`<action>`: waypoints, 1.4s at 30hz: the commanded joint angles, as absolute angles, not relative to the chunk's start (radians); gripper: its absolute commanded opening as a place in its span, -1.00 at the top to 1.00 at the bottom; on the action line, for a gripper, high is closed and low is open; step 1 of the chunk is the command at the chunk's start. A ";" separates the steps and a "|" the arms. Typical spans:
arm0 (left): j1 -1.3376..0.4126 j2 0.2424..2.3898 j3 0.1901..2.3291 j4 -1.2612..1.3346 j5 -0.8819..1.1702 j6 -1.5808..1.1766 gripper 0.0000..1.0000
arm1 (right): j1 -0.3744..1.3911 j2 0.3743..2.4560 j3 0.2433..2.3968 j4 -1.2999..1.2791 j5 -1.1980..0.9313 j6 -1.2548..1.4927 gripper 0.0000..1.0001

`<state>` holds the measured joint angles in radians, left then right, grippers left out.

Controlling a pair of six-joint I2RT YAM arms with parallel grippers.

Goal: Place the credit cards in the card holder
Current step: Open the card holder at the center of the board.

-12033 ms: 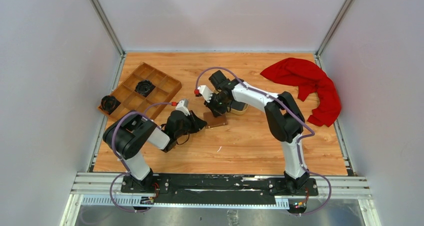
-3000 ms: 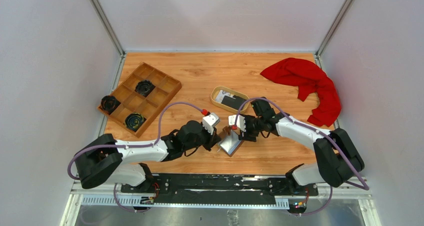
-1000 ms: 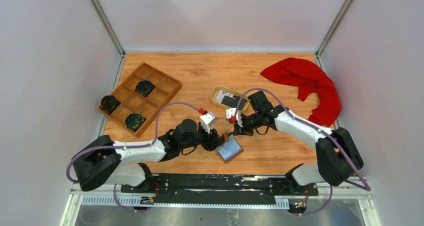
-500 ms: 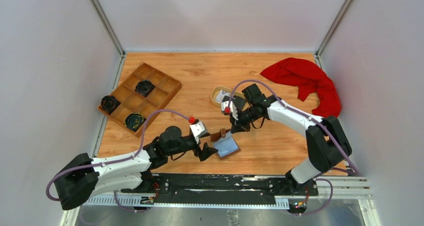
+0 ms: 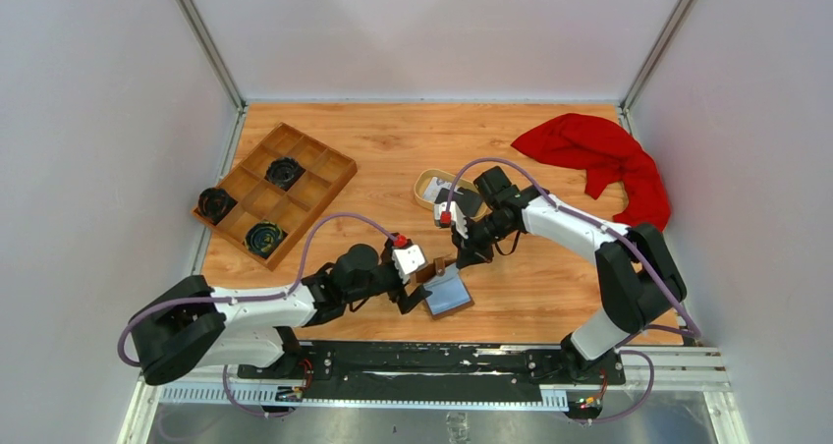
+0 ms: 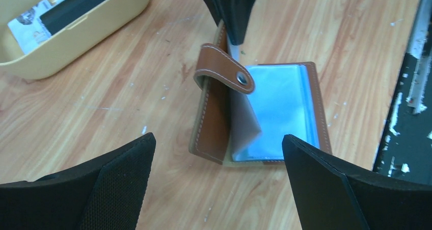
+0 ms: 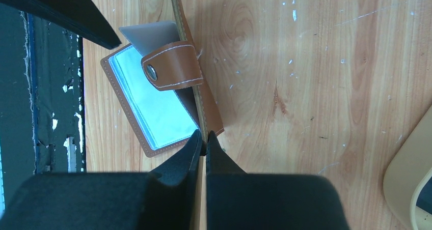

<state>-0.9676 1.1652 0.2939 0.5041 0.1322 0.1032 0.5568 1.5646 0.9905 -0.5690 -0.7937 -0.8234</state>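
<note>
On the worktop (image 5: 393,139), one wooden tray (image 5: 316,159) of twelve compartments is seen at the far left. Three black round items (image 5: 285,172) are counted in it, each in its own compartment.

Towards the middle, the left tool (image 5: 411,287) is held low at the near edge. Its two fingers (image 6: 122,184) are spread wide, with nothing between them, and the card holder (image 6: 211,123) is seen lying beyond their tips, untouched.

One card holder is counted, open, near the front edge and between the two tools. One half is laid flat with its clear pocket facing up. The other brown cover is raised on edge, and one grey leaf is seen standing between the halves. One strap with one metal snap (image 6: 242,79) is curled over the top.

The right tool (image 7: 205,147) is pinched tight on the edge of the raised cover.

Just beyond, one oval tan dish (image 5: 424,183) is found, apart from the holder. Two credit cards (image 6: 76,6) can be made out in it, one black and one whitish with print.

At the far right, one red cloth (image 5: 599,164) is crumpled.
</note>
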 commanded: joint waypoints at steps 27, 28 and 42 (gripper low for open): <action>-0.914 1.415 0.336 0.740 0.204 -0.082 1.00 | 0.564 1.534 1.027 -0.621 -0.768 -0.798 -0.02; -0.914 1.418 0.325 0.749 0.193 -0.105 1.00 | 0.557 1.520 1.029 -0.624 -0.756 -0.796 -0.10; -0.930 1.364 0.234 0.761 -0.179 -0.499 1.00 | 0.454 1.423 0.960 -0.578 -1.014 -0.781 -0.01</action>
<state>-0.9142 1.3762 0.2401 0.7551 -0.0360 -0.4061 0.4118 1.4090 0.9989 -0.5968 -0.8661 -0.8104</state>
